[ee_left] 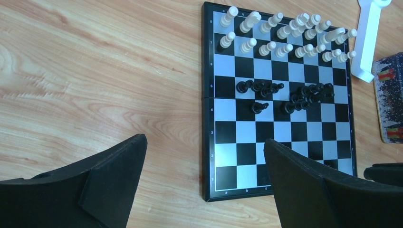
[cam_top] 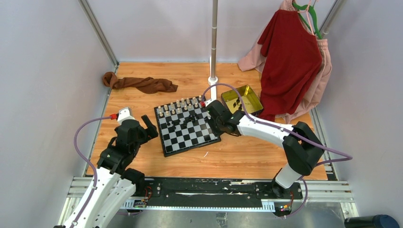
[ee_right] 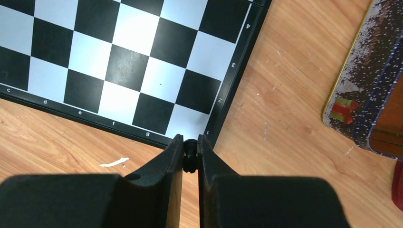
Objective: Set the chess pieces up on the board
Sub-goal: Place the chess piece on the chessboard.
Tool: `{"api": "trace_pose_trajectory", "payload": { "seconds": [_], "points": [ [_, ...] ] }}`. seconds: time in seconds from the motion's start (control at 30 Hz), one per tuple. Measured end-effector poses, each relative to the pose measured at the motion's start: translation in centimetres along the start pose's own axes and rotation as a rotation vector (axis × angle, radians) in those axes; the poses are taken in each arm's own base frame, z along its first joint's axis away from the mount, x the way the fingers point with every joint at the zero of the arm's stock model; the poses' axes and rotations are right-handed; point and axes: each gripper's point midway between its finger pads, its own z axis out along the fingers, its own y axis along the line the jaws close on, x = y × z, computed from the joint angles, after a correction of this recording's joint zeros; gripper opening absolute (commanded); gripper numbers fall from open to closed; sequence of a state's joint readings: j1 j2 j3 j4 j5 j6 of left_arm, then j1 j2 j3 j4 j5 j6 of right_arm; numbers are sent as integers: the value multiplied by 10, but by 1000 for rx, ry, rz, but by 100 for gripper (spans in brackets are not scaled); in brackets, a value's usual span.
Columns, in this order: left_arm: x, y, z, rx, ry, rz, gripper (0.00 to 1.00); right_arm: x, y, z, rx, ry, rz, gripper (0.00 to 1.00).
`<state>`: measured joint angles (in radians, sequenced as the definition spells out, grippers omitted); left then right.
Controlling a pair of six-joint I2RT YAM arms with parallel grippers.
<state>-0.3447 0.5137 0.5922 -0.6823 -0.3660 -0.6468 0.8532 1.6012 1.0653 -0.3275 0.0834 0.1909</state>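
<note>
The right pincer [ee_right: 190, 142] has its jaws almost closed, clamping one black chess piece [ee_right: 190, 157] just at the near corner of the board [ee_right: 138, 71]. The left pincer [ee_left: 204, 141] is spread fully and holds nothing. Ahead of it and to its right, black pieces [ee_left: 285, 95] cluster mid-board. Pale pieces [ee_left: 285, 38] occupy the two farthest rows.

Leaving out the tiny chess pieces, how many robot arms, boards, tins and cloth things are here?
Robot arms: 2 (left arm, right arm)
Board: 1
Yellow tin: 1
Cloth things: 3 (brown cloth, red shirt, pink garment)
Total: 7
</note>
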Motion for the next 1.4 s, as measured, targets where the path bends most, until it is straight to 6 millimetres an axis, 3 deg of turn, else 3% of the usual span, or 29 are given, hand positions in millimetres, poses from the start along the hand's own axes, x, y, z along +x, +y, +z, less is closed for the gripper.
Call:
{"api": "trace_pose_trajectory", "payload": {
  "seconds": [0.33,1.03,1.23,1.4],
  "points": [
    [1,0,0,1,1,0,100,3,10,3,-5,-14,-8,0],
    [4,0,2,5,7,1,100,14,10,26,7,15,-4,1],
    [3,-1,2,11,2,-1,100,15,10,28,7,15,-3,13],
    [3,-3,2,19,1,-3,100,15,10,28,7,16,-2,34]
  ]
}}
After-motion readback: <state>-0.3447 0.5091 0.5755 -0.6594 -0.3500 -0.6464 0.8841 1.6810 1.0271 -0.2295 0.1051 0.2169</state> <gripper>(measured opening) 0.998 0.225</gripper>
